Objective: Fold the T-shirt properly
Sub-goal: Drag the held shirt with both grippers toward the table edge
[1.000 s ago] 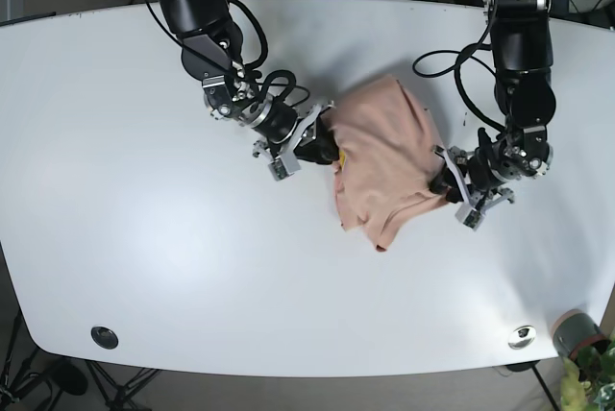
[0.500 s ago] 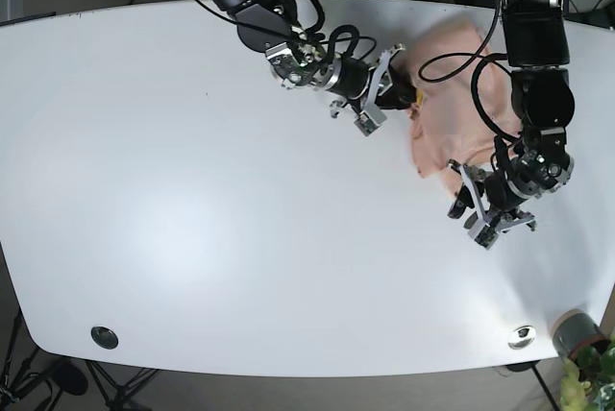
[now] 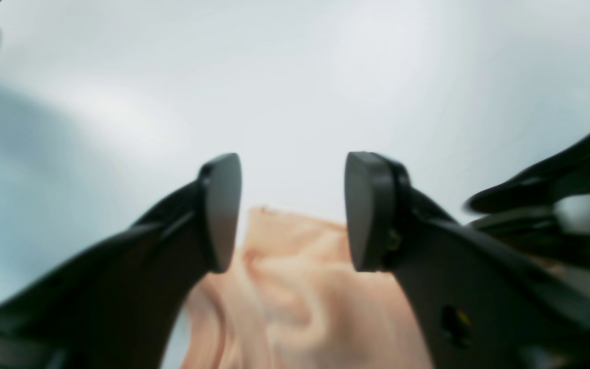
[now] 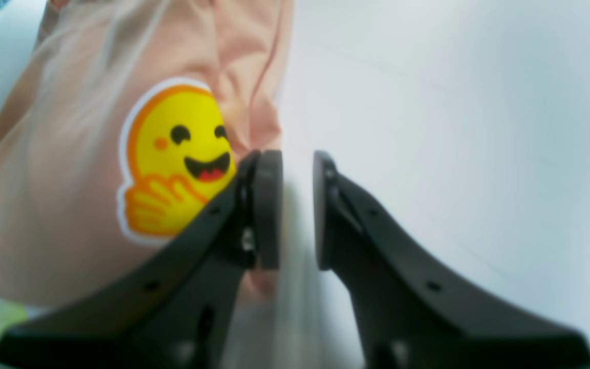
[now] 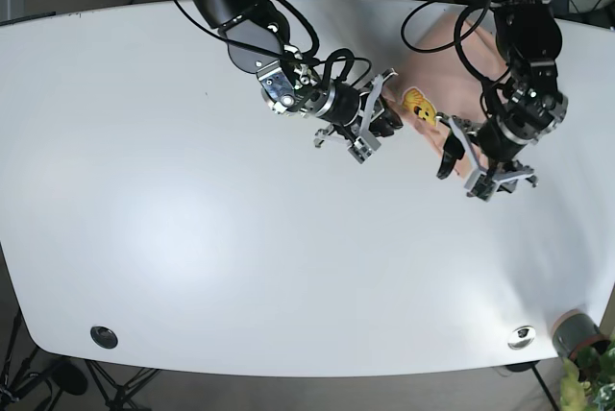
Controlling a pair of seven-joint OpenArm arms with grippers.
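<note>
The peach T-shirt [image 5: 452,75] lies bunched at the far side of the white table [image 5: 173,200], between the two arms, its long axis running roughly from the far table edge down toward the left gripper [image 5: 480,163]; the exact outline is hard to make out in the base view because the arms cover much of it. Its printed side faces up: the yellow smiley emblem [image 4: 177,159] shows just beside the left-hand finger of the right gripper [image 4: 290,210], with the face upright in the right wrist view. That gripper's two dark fingers [image 4: 269,205] stand a narrow gap apart, with bare table and only a blurred streak between them; the cloth lies against the outer side of one finger, not visibly pinched. In the left wrist view the left gripper's pads [image 3: 220,210] are wide apart and hold nothing; a rumpled edge of the shirt lies below and behind the fingertips, ending in a corner just under the gap, and plain table stretches beyond them. In the base view the two grippers sit near each other, the emblem between them.
</note>
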